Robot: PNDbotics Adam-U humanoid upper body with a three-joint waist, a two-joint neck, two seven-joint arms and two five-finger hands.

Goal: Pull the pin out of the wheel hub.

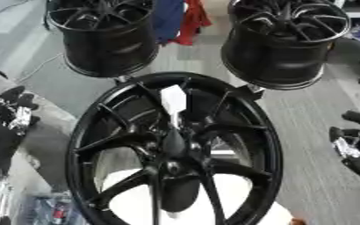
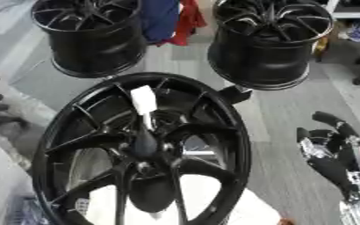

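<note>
In the left eye view, a large black wheel hub [image 1: 175,151] fills the near middle of the scene, its spokes meeting at a dark centre. A pin [image 1: 173,102] with a white tab at its top stands out from the hub, rising from the centre toward the far rim, with no hand touching it. The robot's left hand [image 1: 10,115] shows at the left edge, well apart from the wheel; whether its fingers are open or curled cannot be told. Two more black wheels stand farther back, one at the far left [image 1: 106,35] and one at the far right [image 1: 287,41], with blue and red cloth [image 1: 179,19] between them. In the right eye view, the right hand [image 2: 329,147] appears at the right edge, beside the wheel hub but apart from it, its dark fingers relaxed and spread, holding nothing. The grey floor [image 2: 283,114] lies between this hand and the hub's rim.
</note>
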